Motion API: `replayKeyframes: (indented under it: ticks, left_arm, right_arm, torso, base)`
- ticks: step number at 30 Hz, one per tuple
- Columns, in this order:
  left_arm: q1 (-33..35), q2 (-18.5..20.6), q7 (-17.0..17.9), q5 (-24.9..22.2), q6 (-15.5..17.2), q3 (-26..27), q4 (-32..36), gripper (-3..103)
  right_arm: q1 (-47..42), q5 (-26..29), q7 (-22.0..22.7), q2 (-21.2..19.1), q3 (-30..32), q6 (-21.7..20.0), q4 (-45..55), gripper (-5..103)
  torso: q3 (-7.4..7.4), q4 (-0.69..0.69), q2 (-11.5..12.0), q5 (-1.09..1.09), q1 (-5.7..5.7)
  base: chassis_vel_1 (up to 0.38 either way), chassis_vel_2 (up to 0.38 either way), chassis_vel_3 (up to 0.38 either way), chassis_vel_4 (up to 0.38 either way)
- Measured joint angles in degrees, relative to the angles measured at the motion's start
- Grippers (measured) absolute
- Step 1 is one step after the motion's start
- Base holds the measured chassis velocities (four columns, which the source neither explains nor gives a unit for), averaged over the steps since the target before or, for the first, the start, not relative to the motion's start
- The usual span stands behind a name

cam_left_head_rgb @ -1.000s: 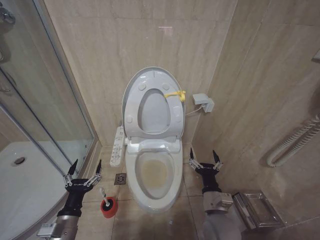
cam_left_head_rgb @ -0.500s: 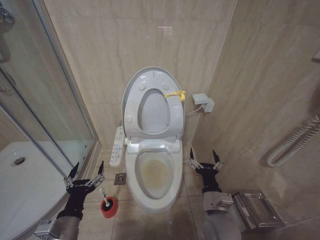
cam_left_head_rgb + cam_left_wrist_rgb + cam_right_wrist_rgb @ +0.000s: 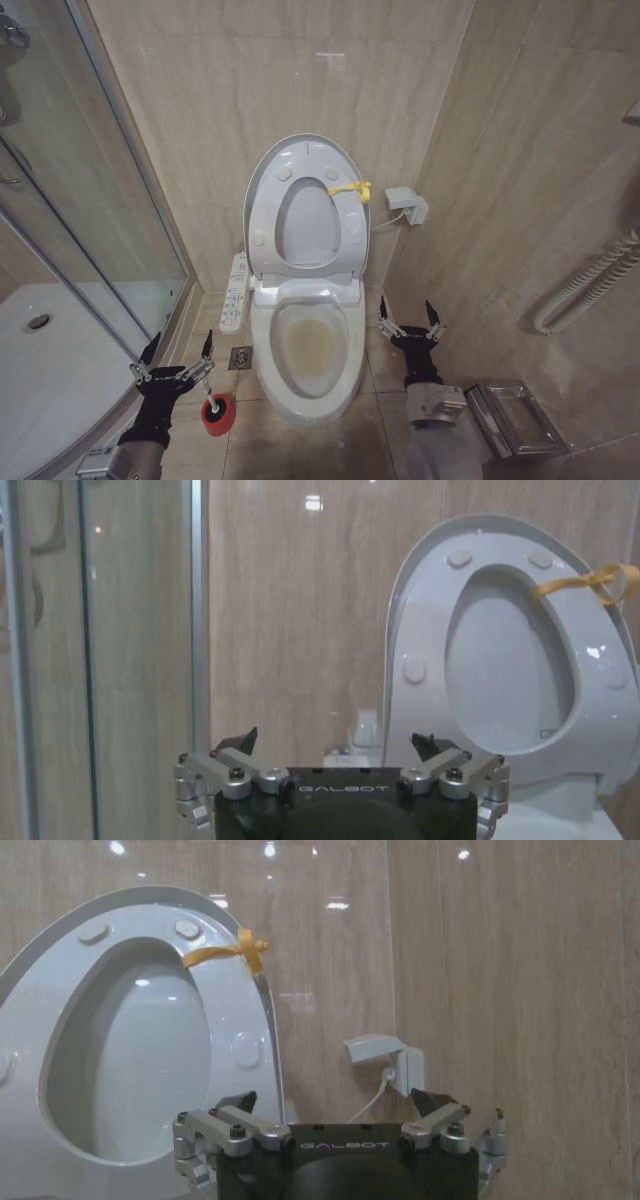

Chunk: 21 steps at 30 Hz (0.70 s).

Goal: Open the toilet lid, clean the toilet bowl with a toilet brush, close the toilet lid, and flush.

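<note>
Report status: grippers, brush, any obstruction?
Left gripper open, above toilet brush. Right gripper open, idle beside toilet bowl. Toilet lid up. Nothing blocking.

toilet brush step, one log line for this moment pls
lid: up | bowl: stained, uncleaned | brush: in red holder on floor | left gripper: open, above brush | right gripper: open, idle right of bowl

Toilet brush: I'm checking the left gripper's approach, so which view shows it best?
The head view: the toilet brush stands in its red holder on the floor beside the open left gripper. The wrist views face the wall and raised lid.
</note>
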<state>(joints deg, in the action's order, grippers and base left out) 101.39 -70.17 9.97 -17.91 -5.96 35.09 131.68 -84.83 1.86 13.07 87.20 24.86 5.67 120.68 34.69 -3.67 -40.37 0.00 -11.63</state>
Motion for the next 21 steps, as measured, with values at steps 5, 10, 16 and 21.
replayKeyframes:
  ticks: [5,10,16,21]
  left_arm:
    - [-0.15,0.59,-0.97,0.12,-2.07,1.72,-1.46,100]
    - [-0.3,0.8,-1.65,0.29,-2.62,2.5,-1.91,100]
    - [-0.38,1.0,-1.92,0.55,-3.04,3.09,-2.39,99]
    - [-0.41,0.93,-1.81,1.17,-3.29,3.04,-2.67,99]
  right_arm:
    - [0.0,0.0,0.0,0.0,0.0,0.0,0.0,100]
    - [0.0,0.0,0.0,0.0,0.0,0.0,0.0,100]
    - [0.0,0.0,0.0,0.0,0.0,0.0,0.0,100]
    - [0.0,0.0,0.0,0.0,0.0,0.0,0.0,100]
  torso:
    - [0.0,0.0,0.0,0.0,0.0]
    - [0.0,0.0,0.0,0.0,0.0]
    - [0.0,0.0,0.0,0.0,0.0]
    - [0.0,0.0,0.0,0.0,0.0]
  base:
    - [0.0,0.0,0.0,0.0]
    - [0.0,0.0,0.0,0.0]
    - [0.0,0.0,0.0,0.0]
    - [0.0,0.0,0.0,0.0]
